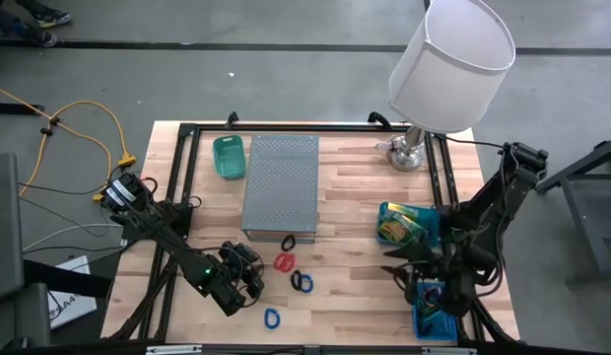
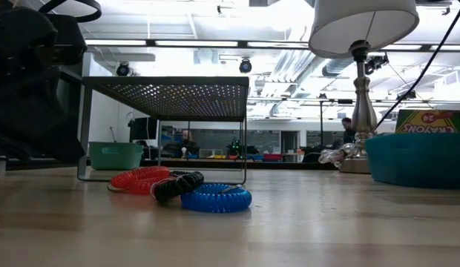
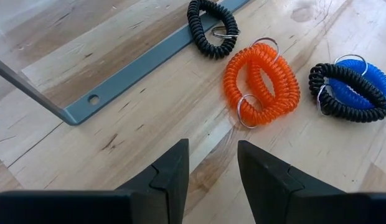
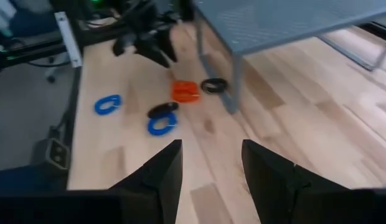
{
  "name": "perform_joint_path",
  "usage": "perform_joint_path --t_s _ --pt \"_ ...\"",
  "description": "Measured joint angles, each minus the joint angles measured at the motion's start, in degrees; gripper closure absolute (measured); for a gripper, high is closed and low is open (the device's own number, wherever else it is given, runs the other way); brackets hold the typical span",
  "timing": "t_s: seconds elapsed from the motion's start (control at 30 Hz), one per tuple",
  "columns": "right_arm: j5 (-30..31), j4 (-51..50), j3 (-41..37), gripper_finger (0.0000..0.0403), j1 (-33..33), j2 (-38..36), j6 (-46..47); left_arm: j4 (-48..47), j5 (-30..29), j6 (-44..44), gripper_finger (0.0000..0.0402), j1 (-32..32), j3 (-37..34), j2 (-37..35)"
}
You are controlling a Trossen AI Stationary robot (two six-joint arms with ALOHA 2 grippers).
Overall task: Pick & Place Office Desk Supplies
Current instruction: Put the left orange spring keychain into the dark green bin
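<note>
Risk of snagging two coils at once: left pincer [image 3: 211, 180], part open and empty, faces orange coil [image 3: 261, 84] lying close beside black-on-blue pair [image 3: 350, 92].

Grey concrete floor [image 1: 286, 25] around a pale wood table [image 1: 355, 237]. Yellow cable [image 1: 89, 123] coiled on floor. Beyond the table: white ceiling with strip lights [image 2: 193, 43], ducts, distant shelving, a person [image 2: 348, 127] far back.
</note>
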Motion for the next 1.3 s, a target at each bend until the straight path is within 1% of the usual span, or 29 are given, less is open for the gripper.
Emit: perform_joint_path --t_s 0.13,0.43,0.67,0.93,1.07,1.23,1.3 --pt "-3.2 5.2 0.0 0.025 -2.2 0.0 -5.7 0.0 0.0 0.0 0.027 0.0 0.0 0.0" --pt "-9.7 12.9 0.0 0.025 -7.4 0.0 -16.7 0.5 0.2 1.5 0.027 -0.1 0.0 0.0" --pt "-16.6 16.5 0.0 0.025 -12.9 0.1 -24.5 0.8 0.3 2.7 0.027 -0.1 0.0 0.0" --pt "-23.6 20.5 0.0 0.025 -19.5 0.1 -35.9 1.2 0.3 3.0 0.027 -0.1 0.0 0.0" --pt "-25.1 21.1 0.0 0.025 -22.0 0.1 -38.4 1.3 0.3 3.0 0.027 -0.1 0.0 0.0" --pt "-25.0 21.1 0.0 0.025 -23.9 0.1 -39.4 1.6 0.3 3.0 0.027 -0.1 0.0 0.0" --pt "-23.8 21.1 0.0 0.025 -24.6 0.1 -39.7 1.6 0.3 3.0 0.027 -0.1 0.0 0.0"
